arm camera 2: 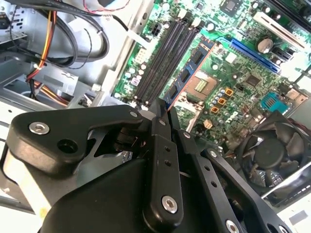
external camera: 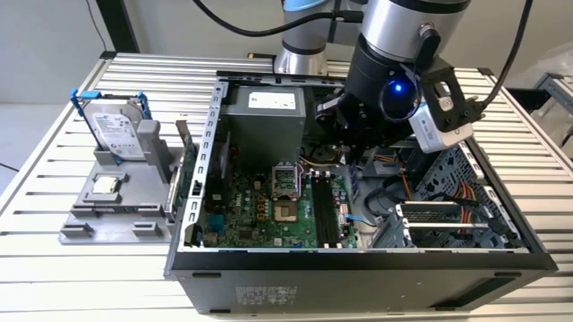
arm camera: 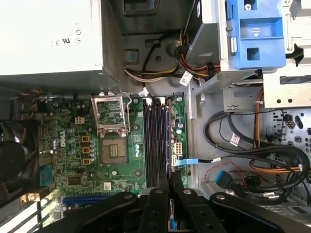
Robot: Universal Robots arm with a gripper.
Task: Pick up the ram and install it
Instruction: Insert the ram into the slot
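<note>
In both wrist views my gripper [arm camera 2: 163, 109] [arm camera: 170, 187] is shut on the ram [arm camera 2: 190, 73], a thin board with black chips. The stick reaches out from the fingertips over the motherboard. In the first wrist view the ram [arm camera: 168, 141] shows edge-on, lying along the outer side of the black memory slots [arm camera: 154, 141] [arm camera 2: 163, 63]; I cannot tell whether it touches a slot. In the exterior view the arm's wrist [external camera: 394, 87] hangs inside the open computer case, above the slots [external camera: 327, 211].
Power supply [external camera: 264, 121] stands at the case's back, with the open processor socket [arm camera: 114, 150] beside the slots. Loose cables [arm camera: 252, 160] and a blue bracket [arm camera: 255, 34] are opposite. Left of the case, a grey holder [external camera: 80, 231] carries a blue-framed hard drive [external camera: 117, 131] and a small chip [external camera: 107, 184].
</note>
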